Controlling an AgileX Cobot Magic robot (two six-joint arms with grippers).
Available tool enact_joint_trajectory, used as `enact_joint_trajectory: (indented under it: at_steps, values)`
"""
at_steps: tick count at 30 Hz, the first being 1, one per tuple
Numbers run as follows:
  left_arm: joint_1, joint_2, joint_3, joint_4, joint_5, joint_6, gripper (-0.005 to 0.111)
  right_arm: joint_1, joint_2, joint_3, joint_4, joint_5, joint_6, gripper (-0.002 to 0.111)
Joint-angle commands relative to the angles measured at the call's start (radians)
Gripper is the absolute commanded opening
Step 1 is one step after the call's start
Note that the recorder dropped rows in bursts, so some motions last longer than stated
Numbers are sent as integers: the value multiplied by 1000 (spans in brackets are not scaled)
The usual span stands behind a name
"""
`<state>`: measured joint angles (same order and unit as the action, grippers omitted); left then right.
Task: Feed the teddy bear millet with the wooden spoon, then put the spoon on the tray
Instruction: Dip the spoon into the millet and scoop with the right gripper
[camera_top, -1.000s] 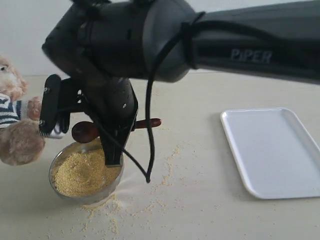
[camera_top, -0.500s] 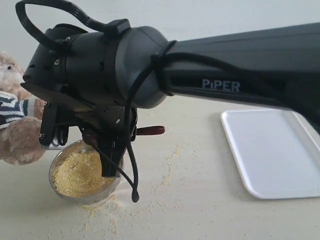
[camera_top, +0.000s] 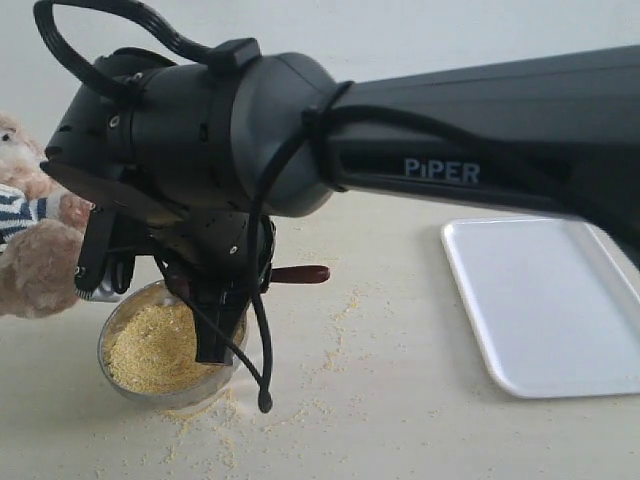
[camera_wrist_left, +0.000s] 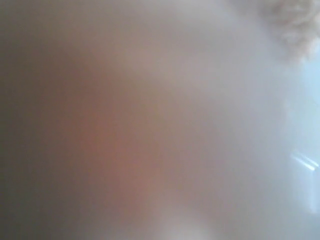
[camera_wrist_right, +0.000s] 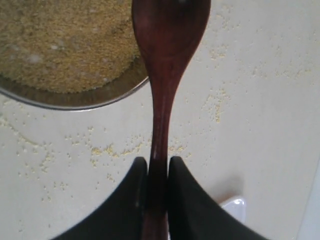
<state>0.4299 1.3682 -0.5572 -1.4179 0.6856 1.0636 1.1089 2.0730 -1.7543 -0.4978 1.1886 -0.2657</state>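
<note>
My right gripper (camera_wrist_right: 158, 162) is shut on the slim handle of the wooden spoon (camera_wrist_right: 165, 60). The spoon's round end hangs over the rim of the metal bowl (camera_wrist_right: 75, 100), which holds the millet (camera_wrist_right: 60, 40). In the exterior view the right arm reaches across to the left over the bowl (camera_top: 125, 385). Only the handle's tail (camera_top: 300, 273) sticks out behind the arm. The teddy bear (camera_top: 35, 270) sits at the far left edge, beside the bowl. The left wrist view is a close blur with a patch of fur (camera_wrist_left: 295, 25). The white tray (camera_top: 550, 300) lies at the right.
Loose millet grains (camera_top: 335, 335) are scattered on the pale table around the bowl and toward the tray. The big black arm (camera_top: 450, 150) fills the upper half of the exterior view and hides what lies behind it.
The right arm has swung closer and lower over the bowl, hiding the spoon's round end; the handle's tail has dropped slightly. The bear has shifted a little to the left.
</note>
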Motion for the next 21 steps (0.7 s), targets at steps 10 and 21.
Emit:
enact_joint_trajectory:
  at_steps: [10,21]
  values:
    - [5,-2,-4,-92,-76,53,5,-12,22,-4,-11,32,-207,0]
    - [5,-2,-4,-92,-50,55,5,-10,70,-4,8,-97,-101,0]
